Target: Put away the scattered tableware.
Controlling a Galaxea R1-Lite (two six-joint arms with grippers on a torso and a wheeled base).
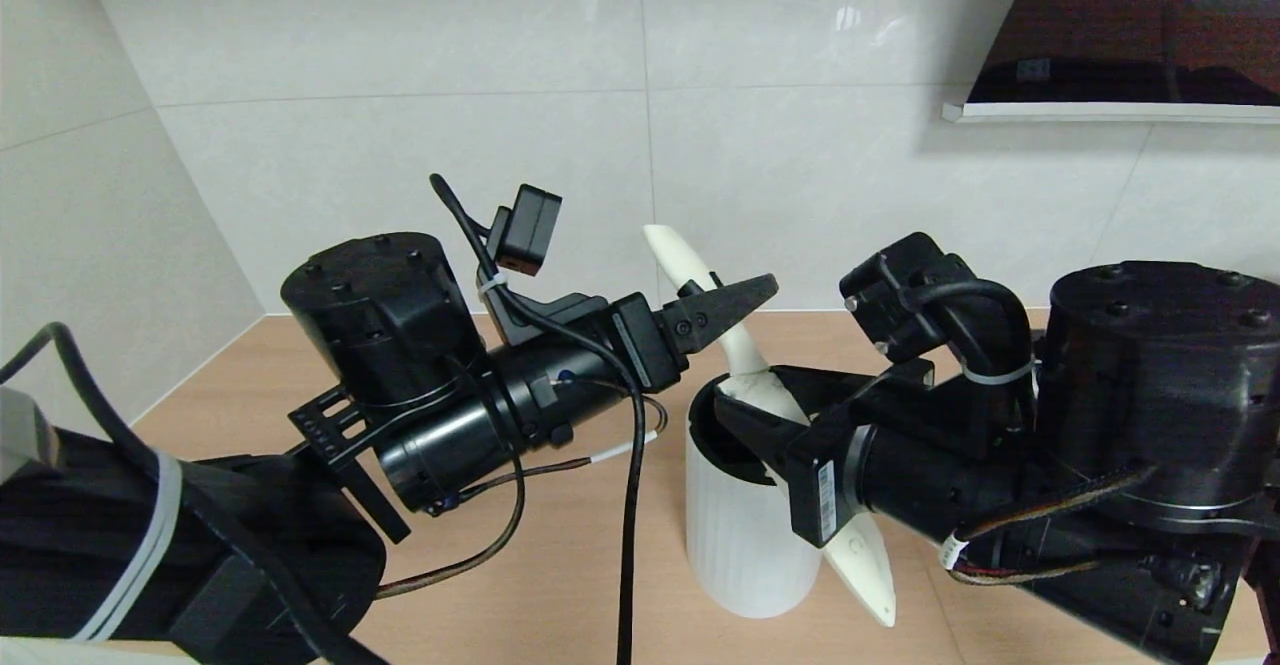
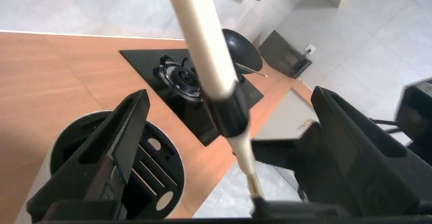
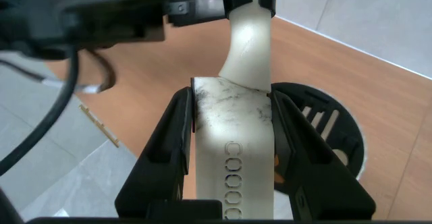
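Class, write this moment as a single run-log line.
right gripper: shut on spatula | left gripper: open around spatula | holder: upright on counter, by spatula

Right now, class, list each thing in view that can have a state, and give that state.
spatula: held tilted over the holder, not in it
holder: upright on the counter
right gripper: shut on the spatula's wide end
left gripper: open, straddling the spatula's handle
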